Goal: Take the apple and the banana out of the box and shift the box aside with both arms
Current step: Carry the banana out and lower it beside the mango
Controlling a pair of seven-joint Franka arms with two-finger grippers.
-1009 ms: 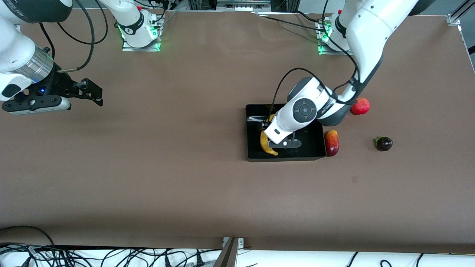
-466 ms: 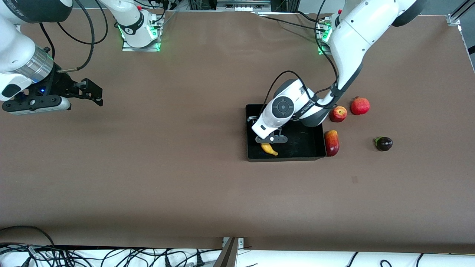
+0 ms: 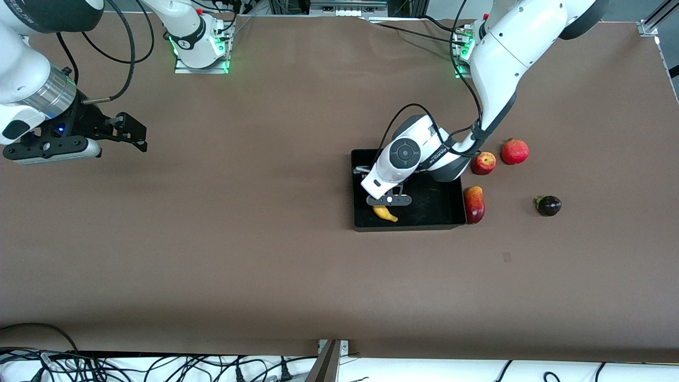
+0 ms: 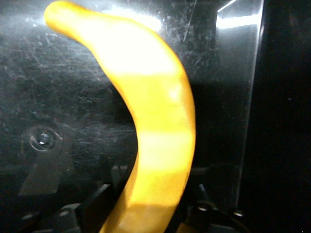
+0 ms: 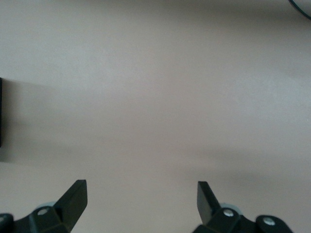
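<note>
The black box (image 3: 403,227) sits mid-table with the yellow banana (image 3: 385,214) lying in it. My left gripper (image 3: 385,208) is down inside the box, fingers hugging both sides of the banana (image 4: 160,136), closing on it (image 4: 153,204). Beside the box toward the left arm's end lie the red mango (image 3: 474,204), the red-yellow apple (image 3: 483,163), the pomegranate (image 3: 515,152) and the dark purple fruit (image 3: 548,205). My right gripper (image 3: 139,137) waits open above bare table at the right arm's end, nothing between its fingers (image 5: 141,194).
The brown table (image 3: 254,254) stretches wide between the box and the right arm. Both arm bases (image 3: 200,50) stand along the edge farthest from the front camera. Cables hang off the nearest edge.
The left arm swung toward the right arm's end of the box, uncovering the apple, and its fingers closed in on the banana. The right arm has not moved.
</note>
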